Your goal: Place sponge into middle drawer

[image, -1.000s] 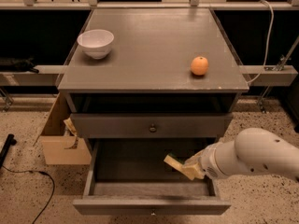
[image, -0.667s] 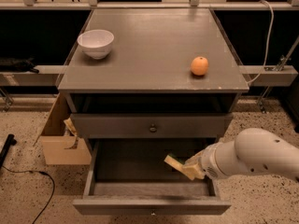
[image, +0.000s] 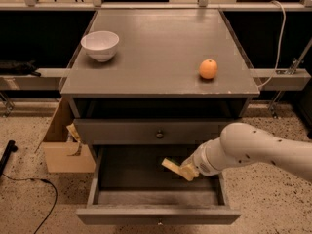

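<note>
I have the gripper [image: 187, 170] down inside the open drawer [image: 126, 179], toward its 3 o'clock side, with the fingers closed on the sponge [image: 170, 165]. The sponge juts from the tip toward 10 o'clock and hangs just above the drawer floor, apart from the walls. To finish this step well, I judge I should lower a little more so the sponge drops only a short way. Then I should spread the fingers fully and lift straight up before pulling back toward 3 o'clock, minding the right wall and the shut drawer [image: 122, 130] overhead at 12 o'clock. Letting go too high could bounce the sponge against the front panel at 6 o'clock. By my count there is one sponge, one white bowl [image: 100, 45] at 10 o'clock on the cabinet [image: 156, 48] top, one orange [image: 208, 68] at 3 o'clock on it, two drawers, one cardboard box [image: 68, 156] at 9 o'clock on the floor, and one arm [image: 258, 147].
</note>
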